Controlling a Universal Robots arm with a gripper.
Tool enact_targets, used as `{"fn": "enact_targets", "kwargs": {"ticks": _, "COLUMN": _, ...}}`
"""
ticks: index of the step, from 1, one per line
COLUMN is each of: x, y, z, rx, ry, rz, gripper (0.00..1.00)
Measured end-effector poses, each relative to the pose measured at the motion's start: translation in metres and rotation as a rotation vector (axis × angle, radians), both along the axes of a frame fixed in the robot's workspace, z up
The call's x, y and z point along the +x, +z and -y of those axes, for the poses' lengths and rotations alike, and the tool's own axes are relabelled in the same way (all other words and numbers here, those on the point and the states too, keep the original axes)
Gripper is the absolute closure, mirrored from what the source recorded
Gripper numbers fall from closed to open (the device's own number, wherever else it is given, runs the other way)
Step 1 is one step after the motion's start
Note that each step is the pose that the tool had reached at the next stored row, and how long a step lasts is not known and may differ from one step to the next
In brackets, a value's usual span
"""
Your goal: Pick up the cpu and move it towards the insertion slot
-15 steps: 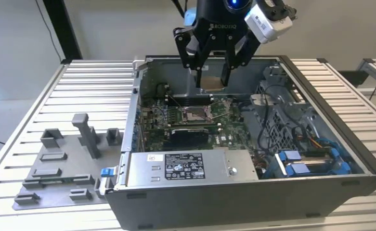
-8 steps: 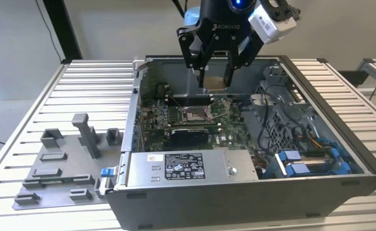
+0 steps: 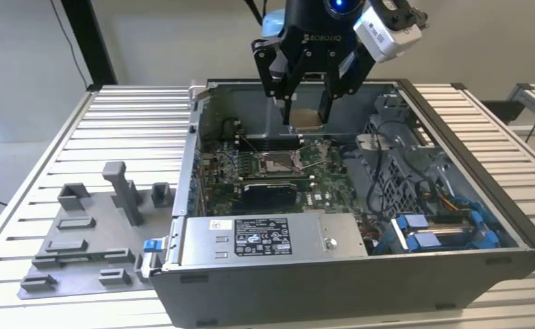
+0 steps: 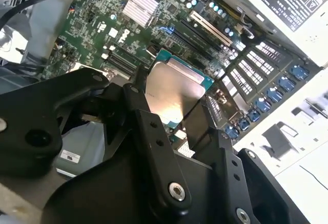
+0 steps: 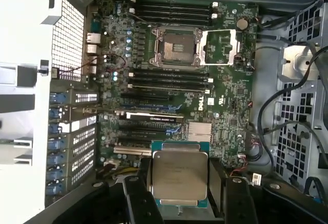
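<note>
My gripper hangs over the open computer case, shut on the cpu, a small flat square chip with a silvery top. In both wrist views the cpu sits clamped between the black fingers. The insertion slot is a square socket with a metal frame and brownish centre on the green motherboard. It lies below the chip and nearer the exterior view's back, uncovered. The chip is well above the board and apart from the slot.
A black rectangular block lies just in front of the slot. The silver power supply fills the case's front, with cables and blue parts at the exterior view's right. Grey fixture blocks stand on the ribbed table outside the case.
</note>
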State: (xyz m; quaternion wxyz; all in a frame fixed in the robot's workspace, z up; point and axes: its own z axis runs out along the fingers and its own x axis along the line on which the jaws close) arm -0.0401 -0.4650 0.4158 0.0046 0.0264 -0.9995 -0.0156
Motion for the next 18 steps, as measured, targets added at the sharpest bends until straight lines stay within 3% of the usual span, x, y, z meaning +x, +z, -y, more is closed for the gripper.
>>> {"fn": "enact_targets", "kwargs": {"ticks": 4, "x": 0.0000, "y": 0.0000, "z": -0.0034, "rx": 0.0000, "ry": 0.000, "rz": 0.0000, "gripper": 1.00}}
{"fn": "enact_targets", "kwargs": {"ticks": 18, "x": 0.0005, "y": -0.0001, "z": -0.0249, "rx": 0.0001, "ry": 0.000, "rz": 0.0000, "gripper": 1.00}}
